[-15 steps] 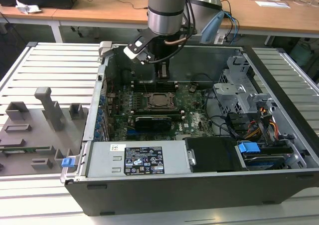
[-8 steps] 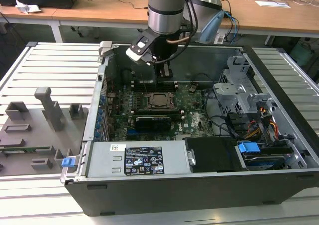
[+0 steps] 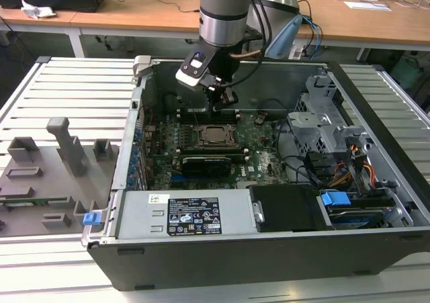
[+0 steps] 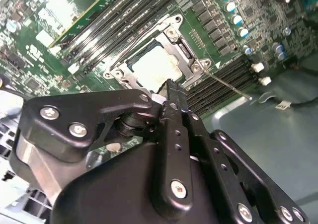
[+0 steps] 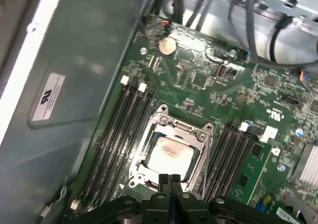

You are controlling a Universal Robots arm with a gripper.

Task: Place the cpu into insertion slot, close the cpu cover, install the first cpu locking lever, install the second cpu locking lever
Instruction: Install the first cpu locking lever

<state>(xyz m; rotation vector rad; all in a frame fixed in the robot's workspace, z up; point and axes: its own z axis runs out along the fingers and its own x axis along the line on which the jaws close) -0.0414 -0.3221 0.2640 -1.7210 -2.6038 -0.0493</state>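
Open computer case (image 3: 269, 266) lies on a slatted table (image 3: 67, 95), with the motherboard (image 3: 263, 160) exposed inside.

Arm enters from above. Gripper (image 3: 227, 101) hangs inside the case over the board, close to the far edge of the processor socket in the exterior view. In both wrist views its fingers are pressed together with nothing between them (image 4: 171, 86) (image 5: 170, 177). The tips lie over one edge of the socket bracket. Contact with the bracket cannot be confirmed.

The cpu (image 5: 171, 154) is seated flat in the insertion slot (image 5: 147, 152), silvery top facing up. It also shows in the second wrist view (image 4: 155, 67) and in the exterior view (image 3: 213, 136).

The cpu cover (image 5: 180, 126) is down over the chip, which shows through its square window. Its metal frame rings the chip on all visible sides (image 4: 181, 44).

A thin metal rod (image 4: 226, 86) runs out from one corner of the bracket, across the memory slots (image 4: 213, 92). Whether it is latched cannot be told.

Memory slots flank the socket on both sides (image 5: 119, 129). A coin battery (image 5: 167, 45) sits on the board, well apart from the socket. A long black card (image 3: 211, 163) lies just beside the socket on its near side in the exterior view. A labelled silver box (image 3: 188, 215) occupies the case's near edge.

A grey fixture tray (image 3: 40, 175) rests on the table at the exterior view's left.
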